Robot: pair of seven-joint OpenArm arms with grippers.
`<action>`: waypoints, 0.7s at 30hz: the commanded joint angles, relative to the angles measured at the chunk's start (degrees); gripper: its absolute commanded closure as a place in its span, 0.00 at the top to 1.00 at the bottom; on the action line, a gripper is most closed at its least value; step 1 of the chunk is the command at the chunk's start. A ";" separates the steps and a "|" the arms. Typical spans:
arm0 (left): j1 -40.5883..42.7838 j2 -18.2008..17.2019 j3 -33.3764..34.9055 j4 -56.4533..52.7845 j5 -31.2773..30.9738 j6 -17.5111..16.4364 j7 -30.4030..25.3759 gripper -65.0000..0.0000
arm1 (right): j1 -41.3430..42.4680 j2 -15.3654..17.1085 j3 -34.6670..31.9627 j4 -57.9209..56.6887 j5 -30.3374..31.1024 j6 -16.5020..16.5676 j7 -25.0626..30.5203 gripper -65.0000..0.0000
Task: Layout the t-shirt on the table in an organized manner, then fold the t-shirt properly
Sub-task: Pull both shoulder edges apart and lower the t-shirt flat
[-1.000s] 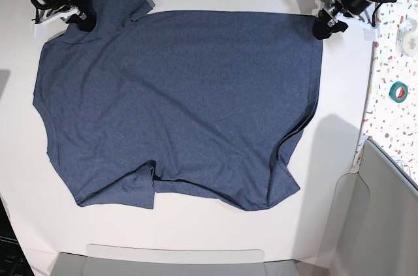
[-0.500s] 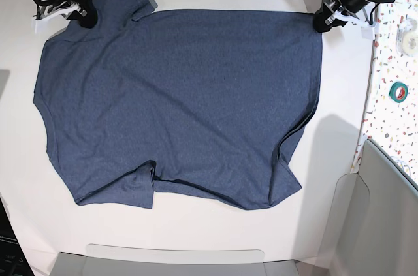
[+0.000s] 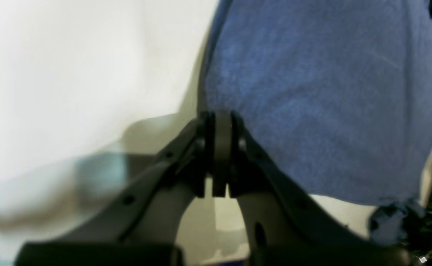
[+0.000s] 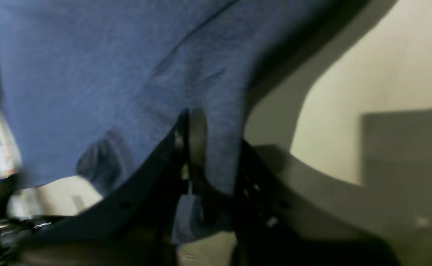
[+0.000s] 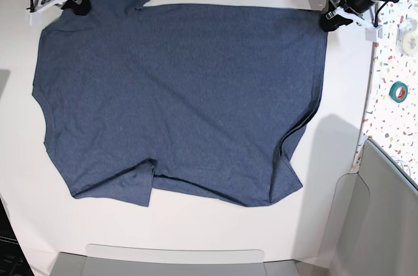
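The white table [image 5: 196, 230] has a matte top with rounded corners and carries the dark heathered navy t-shirt [image 5: 183, 100], which lies spread flat across most of it, plain side up. One short sleeve reaches toward the far left corner, while the other lies folded at the near edge, with a creased flap at the near right hem. Beside the table on the right, a narrow confetti-speckled surface [image 5: 385, 113] holds a green tape roll [image 5: 399, 91].
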 commanded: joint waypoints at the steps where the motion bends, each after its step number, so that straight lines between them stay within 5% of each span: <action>1: 0.03 -0.81 -0.34 1.69 -0.93 -0.22 -0.01 0.00 | -1.91 0.63 1.37 0.63 -5.50 -3.27 -2.74 0.00; 12: -0.14 -0.81 0.10 5.04 -0.93 -0.31 -0.01 0.00 | -2.96 1.24 5.06 4.67 -5.42 -3.27 -2.82 0.00; 21: -4.63 -0.63 0.27 4.51 -0.84 -0.31 -0.01 0.00 | 1.26 3.79 5.24 8.98 1.53 -3.27 -2.65 0.00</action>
